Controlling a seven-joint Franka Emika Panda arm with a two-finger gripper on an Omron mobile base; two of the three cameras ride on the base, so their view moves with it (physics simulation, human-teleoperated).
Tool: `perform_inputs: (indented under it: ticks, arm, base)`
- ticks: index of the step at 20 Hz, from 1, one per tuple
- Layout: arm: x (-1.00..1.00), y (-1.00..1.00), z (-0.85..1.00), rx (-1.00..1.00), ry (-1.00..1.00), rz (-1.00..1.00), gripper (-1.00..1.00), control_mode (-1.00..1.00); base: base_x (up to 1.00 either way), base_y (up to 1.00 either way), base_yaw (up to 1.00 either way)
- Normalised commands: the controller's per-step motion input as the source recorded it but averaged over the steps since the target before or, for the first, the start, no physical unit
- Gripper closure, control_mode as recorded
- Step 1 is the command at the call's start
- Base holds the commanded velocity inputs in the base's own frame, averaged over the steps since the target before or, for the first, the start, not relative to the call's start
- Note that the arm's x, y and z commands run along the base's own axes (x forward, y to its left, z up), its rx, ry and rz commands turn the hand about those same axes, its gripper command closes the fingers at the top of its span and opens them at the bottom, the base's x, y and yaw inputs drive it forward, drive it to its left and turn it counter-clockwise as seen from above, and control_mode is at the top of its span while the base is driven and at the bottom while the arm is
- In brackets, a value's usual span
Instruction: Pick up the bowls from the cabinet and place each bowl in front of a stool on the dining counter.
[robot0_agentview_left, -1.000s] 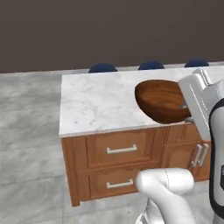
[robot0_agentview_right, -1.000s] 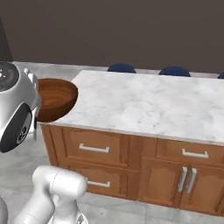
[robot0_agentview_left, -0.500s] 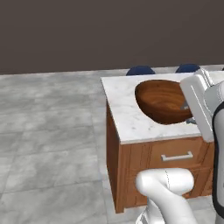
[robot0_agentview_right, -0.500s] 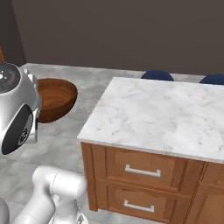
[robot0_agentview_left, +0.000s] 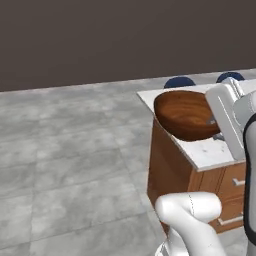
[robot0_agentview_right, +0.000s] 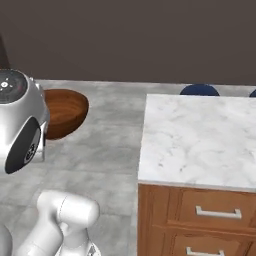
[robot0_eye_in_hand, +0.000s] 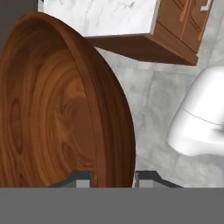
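Observation:
My gripper (robot0_eye_in_hand: 111, 177) is shut on the rim of the glossy dark brown wooden bowl (robot0_eye_in_hand: 57, 109), one fingertip (robot0_eye_in_hand: 81, 179) inside the wall and the other outside. In the left base view the bowl (robot0_agentview_left: 185, 114) hangs tilted over the near left corner of the white marble dining counter (robot0_agentview_left: 210, 150), with the gripper (robot0_agentview_left: 214, 121) on its right rim. From the right base view the bowl (robot0_agentview_right: 65, 112) shows over the floor, left of the dining counter (robot0_agentview_right: 200, 140). Navy stools (robot0_agentview_left: 179, 82) (robot0_agentview_right: 199, 90) stand behind the counter's far edge. The cabinet is out of view.
Grey tiled floor (robot0_agentview_left: 65, 165) spreads wide to the left of the counter. The counter's brown wooden base has drawers with grey handles (robot0_agentview_right: 217, 213). A dark wall (robot0_agentview_left: 100, 40) closes the back of the room.
The whole picture has shifted as the base drives: the counter slides to the right in both base views. The bowl stays in the shut gripper.

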Motion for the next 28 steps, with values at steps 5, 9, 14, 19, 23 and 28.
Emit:
perform_inputs:
  ticks: [5,9,14,19,23,28]
  arm:
    - [0.0,0.0,0.0,0.0,0.0,0.0,1.0,1.0]
    - [0.0,0.0,0.0,0.0,0.0,0.0,1.0,1.0]
    - [0.0,0.0,0.0,0.0,0.0,0.0,1.0,1.0]
    - [0.0,0.0,0.0,0.0,0.0,0.0,1.0,1.0]
    - [0.0,0.0,0.0,0.0,0.0,0.0,1.0,1.0]
    - [0.0,0.0,0.0,0.0,0.0,0.0,1.0,1.0]
  base:
    - [-0.05,0.99,-0.62]
    - [0.0,0.82,-0.76]
    - [0.0,0.66,-0.83]
    - [0.0,0.72,-0.81]
    - [0.0,0.78,-0.79]
    - [0.0,0.96,-0.71]
